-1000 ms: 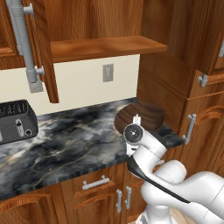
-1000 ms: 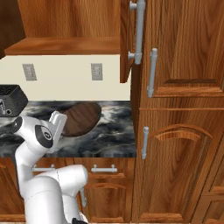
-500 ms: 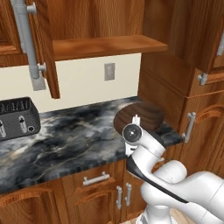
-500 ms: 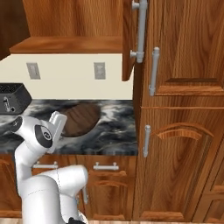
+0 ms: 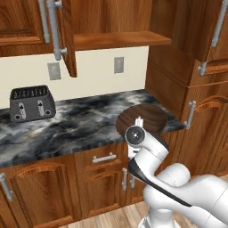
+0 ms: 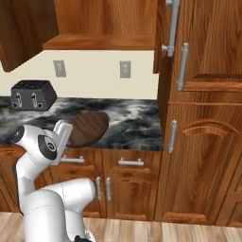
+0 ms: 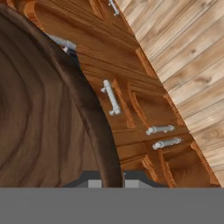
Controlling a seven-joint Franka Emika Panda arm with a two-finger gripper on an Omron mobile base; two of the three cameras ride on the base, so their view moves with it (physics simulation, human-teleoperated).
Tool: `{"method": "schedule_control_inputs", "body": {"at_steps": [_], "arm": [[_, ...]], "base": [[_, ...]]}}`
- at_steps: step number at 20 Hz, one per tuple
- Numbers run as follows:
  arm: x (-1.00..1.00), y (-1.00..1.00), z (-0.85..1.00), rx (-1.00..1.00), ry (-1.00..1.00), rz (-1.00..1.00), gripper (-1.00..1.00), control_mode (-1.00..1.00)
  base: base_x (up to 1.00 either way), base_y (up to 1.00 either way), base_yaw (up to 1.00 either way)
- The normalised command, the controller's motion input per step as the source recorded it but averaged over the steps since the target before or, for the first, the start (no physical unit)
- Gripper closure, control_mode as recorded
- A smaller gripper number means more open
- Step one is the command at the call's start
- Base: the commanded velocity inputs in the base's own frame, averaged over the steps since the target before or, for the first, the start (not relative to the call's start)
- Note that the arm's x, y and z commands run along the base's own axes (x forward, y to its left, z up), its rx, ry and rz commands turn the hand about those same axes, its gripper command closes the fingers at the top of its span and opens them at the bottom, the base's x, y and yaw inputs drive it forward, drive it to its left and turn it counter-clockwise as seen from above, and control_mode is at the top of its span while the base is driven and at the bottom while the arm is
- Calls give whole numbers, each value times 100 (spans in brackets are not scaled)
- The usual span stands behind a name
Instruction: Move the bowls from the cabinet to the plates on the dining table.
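Note:
My gripper (image 5: pixel 139 122) is shut on the rim of the dark brown wooden bowl (image 5: pixel 146 116), holding it tilted just above the worktop's front right corner. From the right the bowl (image 6: pixel 90 126) shows partly behind my hand. In the hand view the bowl's rim (image 7: pixel 94 127) runs down between my gripper's (image 7: pixel 107 182) fingertips, with the bowl's grained inside on the left. The cabinet (image 5: pixel 116 40) hangs open above, its door (image 5: pixel 67 38) swung out and its shelf (image 6: pixel 100 42) bare where it shows. The plates and the dining table are out of view.
A black toaster (image 5: pixel 31 103) stands on the marble worktop (image 5: pixel 75 121) against the cream wall with sockets. Tall wooden cupboards (image 6: pixel 208 99) rise to the right. Drawer fronts (image 7: pixel 144 105) with grey handles and a wooden floor (image 7: pixel 192 52) lie below the bowl.
The whole scene has slid to the right in both base views, so the cameras have moved; the toaster has come further into view. The bowl stays held in my gripper.

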Motion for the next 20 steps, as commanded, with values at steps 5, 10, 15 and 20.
{"method": "schedule_control_inputs", "body": {"at_steps": [5,10,15,20], "arm": [[0,0,0,0,0,0,100,100],[0,0,0,0,0,0,100,100],[0,0,0,0,0,0,100,100],[0,0,0,0,0,0,100,100]], "base": [[-4,49,15],[21,47,33],[31,54,35],[33,56,35]]}}
